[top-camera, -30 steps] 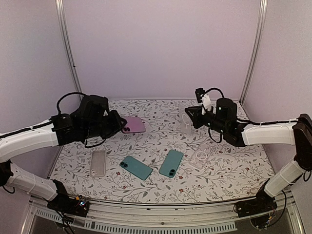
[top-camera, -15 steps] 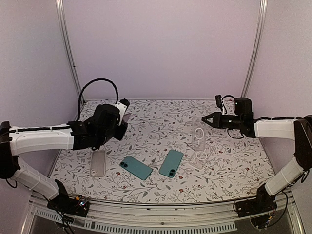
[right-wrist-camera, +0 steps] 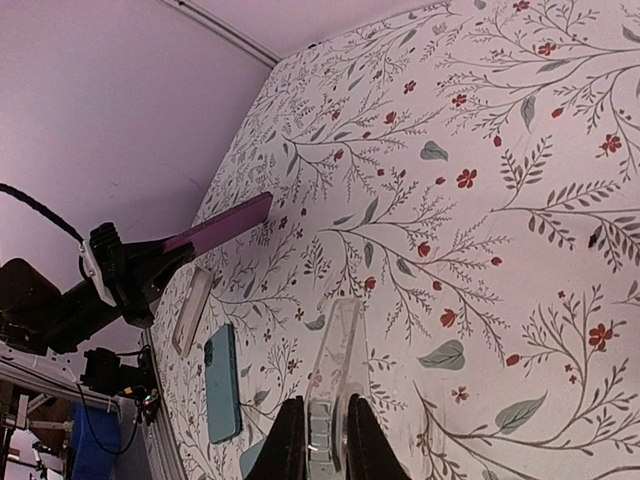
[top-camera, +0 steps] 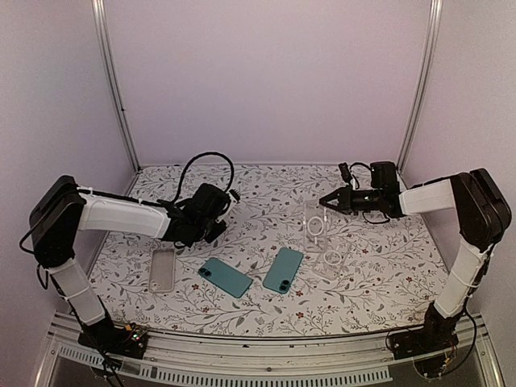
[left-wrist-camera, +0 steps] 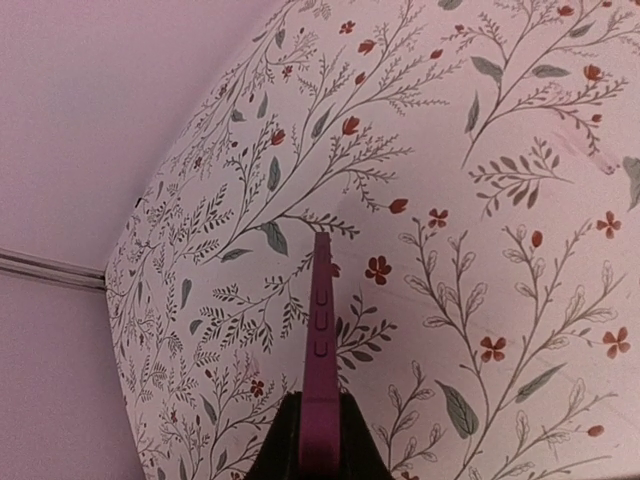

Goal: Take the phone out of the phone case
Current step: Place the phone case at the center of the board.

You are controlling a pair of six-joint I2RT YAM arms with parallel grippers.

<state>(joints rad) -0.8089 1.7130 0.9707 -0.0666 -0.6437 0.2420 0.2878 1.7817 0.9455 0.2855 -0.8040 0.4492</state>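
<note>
A purple phone (left-wrist-camera: 320, 330) stands edge-on between the jaws of my left gripper (left-wrist-camera: 320, 445), which is shut on its lower end above the floral table. From the right wrist view the same phone (right-wrist-camera: 222, 227) sticks out of the left gripper (right-wrist-camera: 150, 262). In the top view the left gripper (top-camera: 216, 216) hides it. My right gripper (right-wrist-camera: 322, 440) is shut on a clear phone case (right-wrist-camera: 336, 365), empty and held edge-on. The case (top-camera: 314, 223) hangs below the right gripper (top-camera: 326, 201) at centre right, well apart from the phone.
On the floral mat (top-camera: 266, 185) lie a clear case (top-camera: 162, 268) at front left, two teal phones (top-camera: 226, 276) (top-camera: 283, 269) in the front middle, and another clear case with a ring (top-camera: 330, 260) under the held case. Walls close off the back and sides.
The left gripper has swung right and forward with the purple phone. The right gripper drew back to the right with the clear case, which now hangs slightly further right.
</note>
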